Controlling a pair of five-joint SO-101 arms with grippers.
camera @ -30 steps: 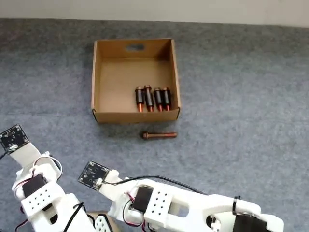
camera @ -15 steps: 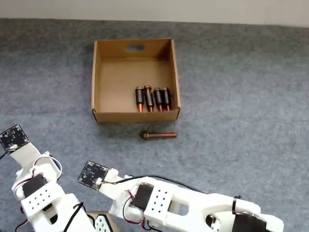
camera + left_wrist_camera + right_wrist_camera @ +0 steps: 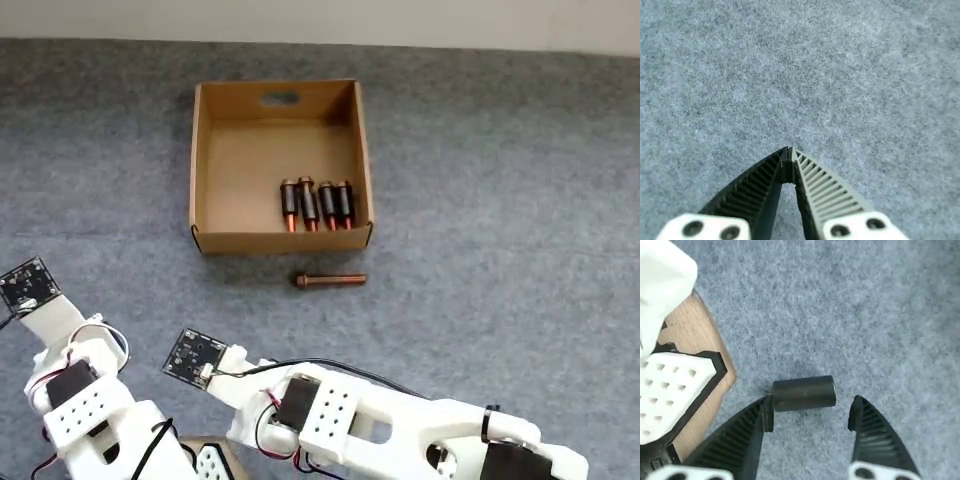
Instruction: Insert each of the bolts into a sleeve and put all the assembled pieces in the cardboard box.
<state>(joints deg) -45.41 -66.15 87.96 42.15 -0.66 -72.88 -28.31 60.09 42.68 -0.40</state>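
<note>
on the grey carpet [image 3: 500, 200], right beside the sleeve [image 3: 804, 393], sits a wooden base plate [image 3: 690, 355] with a white arm part [image 3: 670, 385] on it, crowding one side of the right gripper [image 3: 811, 412]. that gripper's fingers are spread and released. the sleeve lies on its side between them, one end against one finger and the other end apart from the second finger. the left gripper [image 3: 790, 156] hangs over carpet, fingers clenched tip to tip. a bolt [image 3: 330, 280] lies just in front of the box [image 3: 280, 240]. inside the box, four assembled pieces [image 3: 316, 204] lie side by side near its front right corner.
</note>
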